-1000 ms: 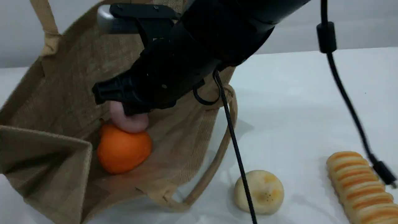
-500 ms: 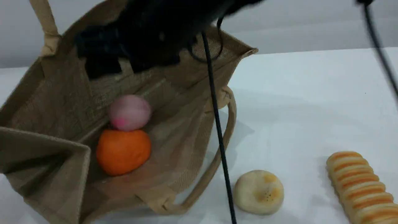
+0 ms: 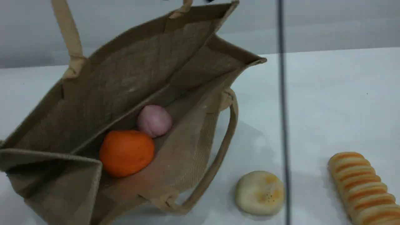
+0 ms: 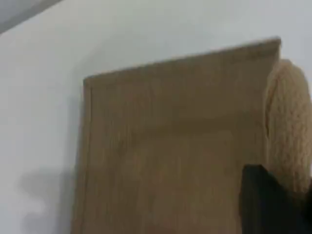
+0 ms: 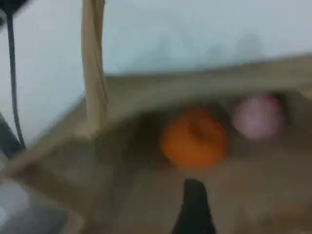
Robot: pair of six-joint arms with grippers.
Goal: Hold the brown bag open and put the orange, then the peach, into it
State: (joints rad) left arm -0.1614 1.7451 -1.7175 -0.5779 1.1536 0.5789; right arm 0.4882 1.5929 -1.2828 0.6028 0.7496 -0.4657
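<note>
The brown bag (image 3: 131,72) lies tilted with its mouth open toward me. Its far handle (image 3: 67,31) rises taut past the top edge. Inside rests the orange (image 3: 126,153), and the peach (image 3: 154,120) touches it on the far right side. In the left wrist view, the left gripper (image 4: 268,204) is shut against the rope handle (image 4: 290,126) beside the bag wall (image 4: 170,136). The right gripper (image 5: 195,204) hangs above the bag mouth, open and empty, looking down on the orange (image 5: 194,139) and the peach (image 5: 258,117). Neither gripper shows in the scene view.
A flat cream bun (image 3: 260,192) lies on the white table right of the bag's near handle (image 3: 218,156). An orange-striped bread loaf (image 3: 362,187) sits at the front right. A black cable (image 3: 282,109) hangs down across the view.
The right gripper let go of the peach inside the bag and rose out of the scene view. The peach settled behind the orange. The bag's far side was lowered a little.
</note>
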